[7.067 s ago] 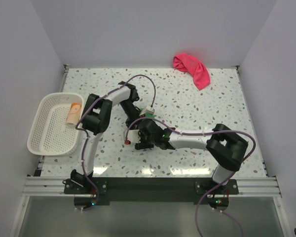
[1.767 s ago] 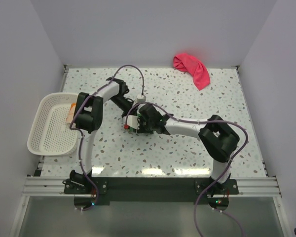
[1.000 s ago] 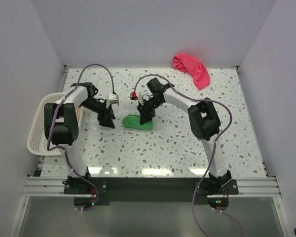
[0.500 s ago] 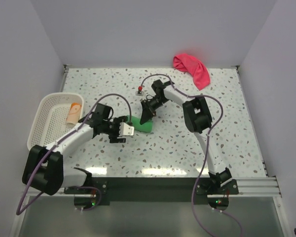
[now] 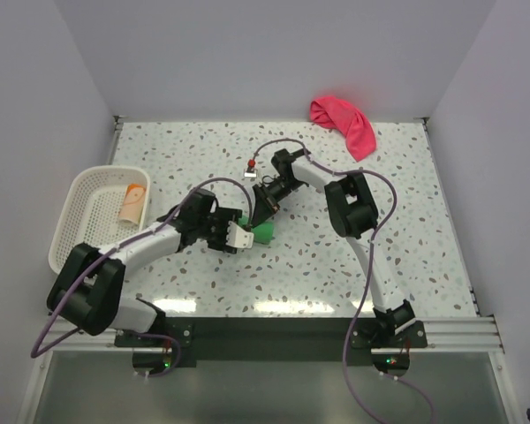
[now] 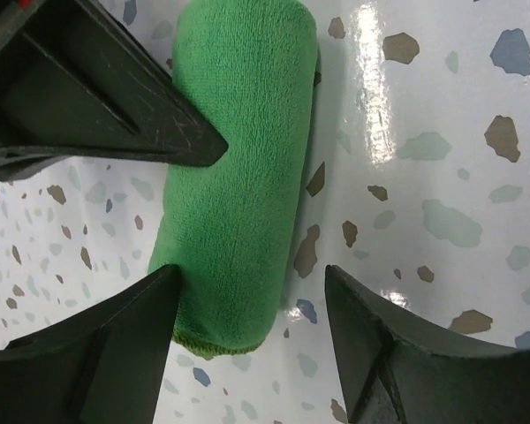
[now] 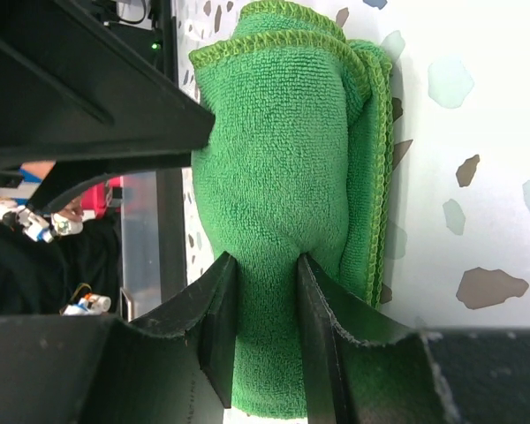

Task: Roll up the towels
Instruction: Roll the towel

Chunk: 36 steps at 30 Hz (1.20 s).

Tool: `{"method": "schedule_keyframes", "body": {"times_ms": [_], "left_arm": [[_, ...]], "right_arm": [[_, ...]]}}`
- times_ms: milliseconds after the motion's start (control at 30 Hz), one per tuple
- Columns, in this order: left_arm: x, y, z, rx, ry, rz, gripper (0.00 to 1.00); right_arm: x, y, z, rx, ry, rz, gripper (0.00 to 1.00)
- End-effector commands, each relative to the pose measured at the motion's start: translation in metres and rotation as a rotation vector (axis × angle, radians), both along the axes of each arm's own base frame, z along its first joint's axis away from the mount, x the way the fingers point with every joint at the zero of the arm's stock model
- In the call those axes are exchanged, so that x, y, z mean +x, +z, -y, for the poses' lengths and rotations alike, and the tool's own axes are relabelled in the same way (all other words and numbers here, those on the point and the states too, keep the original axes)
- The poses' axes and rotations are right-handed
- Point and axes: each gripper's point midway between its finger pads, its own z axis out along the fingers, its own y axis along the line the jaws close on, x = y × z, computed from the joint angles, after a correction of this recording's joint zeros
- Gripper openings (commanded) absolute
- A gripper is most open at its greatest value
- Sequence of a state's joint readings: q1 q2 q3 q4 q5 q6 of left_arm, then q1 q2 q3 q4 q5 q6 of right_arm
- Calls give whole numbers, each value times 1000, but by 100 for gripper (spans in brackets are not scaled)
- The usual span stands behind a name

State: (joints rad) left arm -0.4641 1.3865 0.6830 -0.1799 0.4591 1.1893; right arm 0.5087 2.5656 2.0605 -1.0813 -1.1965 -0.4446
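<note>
The bright green towel (image 5: 265,232) lies rolled on the table in the middle. My right gripper (image 5: 263,212) is shut on a pinch of its cloth, as the right wrist view shows (image 7: 267,291) on the green towel (image 7: 283,150). My left gripper (image 5: 245,235) is open, with its jaws on either side of one end of the green roll (image 6: 238,168); in the left wrist view the left gripper (image 6: 252,283) has one finger touching the roll. The pink-red towel (image 5: 344,122) lies crumpled at the far right. The peach-orange towel (image 5: 132,203) lies rolled in the basket.
A white mesh basket (image 5: 81,237) stands at the table's left edge. Both arms reach across the table's middle and their purple cables loop above it. Walls close the table at the back and sides.
My left gripper has turned and now straddles the end of the green roll. My right gripper has stayed pinching the roll.
</note>
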Motion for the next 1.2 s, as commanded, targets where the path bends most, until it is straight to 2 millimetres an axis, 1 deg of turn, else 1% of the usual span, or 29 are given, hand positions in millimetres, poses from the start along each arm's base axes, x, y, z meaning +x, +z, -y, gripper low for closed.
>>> {"method": "schedule_keyframes", "body": {"times_ms": [0, 100, 133, 200, 233, 300, 333, 367, 400, 433, 467, 500, 533, 567, 600, 633, 667, 700, 733, 800, 833, 900, 933, 967, 1000, 1033, 1067, 1133, 1167], "left_arm": [[18, 16, 23, -34, -67, 134, 71], [16, 6, 31, -18, -91, 137, 71], [21, 8, 33, -15, -91, 168, 70], [21, -2, 37, 6, -91, 162, 68], [22, -10, 33, 36, -77, 145, 66], [24, -15, 31, 55, -51, 115, 56], [20, -23, 25, 87, -38, 77, 53], [17, -29, 23, 101, -32, 49, 43], [11, -35, 18, 122, -24, 14, 39], [7, -38, 15, 137, -23, -9, 35], [2, -43, 12, 144, -5, -50, 31], [-3, -44, 10, 155, 10, -100, 29], [-8, -49, 7, 160, 38, -155, 26], [-12, -50, 5, 165, 47, -192, 25], [-18, -51, 3, 175, 54, -240, 24], [-22, -54, 3, 176, 59, -280, 23], [-25, -56, 0, 176, 81, -319, 22], [-28, -54, -1, 183, 87, -364, 22], [-32, -58, -2, 170, 102, -431, 22], [-32, -53, 0, 160, 122, -507, 22], [-34, -57, 2, 151, 125, -559, 21], [-26, -50, 3, 126, 163, -616, 21], [-25, -54, 1, 107, 187, -667, 21], [-22, -53, 2, 96, 193, -688, 21], [-16, -47, 3, 85, 201, -707, 21], [-14, -46, 5, 65, 202, -733, 21], [-5, -46, 5, 52, 216, -751, 21], [-5, -50, 2, 46, 233, -814, 21], [-3, -50, 2, 43, 233, -826, 21]], "right_arm": [[-13, -59, 20, -219, 54, 43, 0], [-15, -59, 19, -225, 69, 57, 0], [-15, -58, 19, -224, 72, 61, 0], [-15, -57, 20, -224, 78, 69, 0], [-17, -56, 20, -222, 81, 66, 0], [-17, -53, 21, -223, 87, 82, 0], [-18, -52, 22, -225, 89, 85, 0], [-16, -48, 23, -222, 88, 100, 0], [-16, -48, 24, -232, 89, 112, 0], [-15, -48, 25, -237, 88, 123, 3], [-11, -39, 25, -238, 79, 151, 7], [-4, -38, 26, -241, 66, 186, 17], [-4, -37, 30, -255, 51, 189, 23], [1, -31, 32, -252, 35, 216, 28], [17, -16, 34, -237, -1, 300, 40], [16, -13, 41, -246, -17, 313, 46], [22, -7, 44, -246, -39, 345, 48], [33, 16, 51, -232, -76, 417, 52], [37, 14, 59, -250, -96, 460, 52], [49, 30, 74, -245, -148, 531, 54], [50, 43, 81, -226, -172, 592, 54], [50, 54, 90, -220, -189, 654, 54], [45, 64, 95, -207, -194, 708, 54], [42, 66, 97, -203, -199, 730, 55], [40, 68, 98, -198, -212, 748, 61], [38, 64, 99, -193, -231, 769, 63], [37, 73, 100, -192, -262, 785, 64], [35, 71, 97, -186, -307, 781, 65], [34, 78, 96, -167, -327, 797, 65]]}}
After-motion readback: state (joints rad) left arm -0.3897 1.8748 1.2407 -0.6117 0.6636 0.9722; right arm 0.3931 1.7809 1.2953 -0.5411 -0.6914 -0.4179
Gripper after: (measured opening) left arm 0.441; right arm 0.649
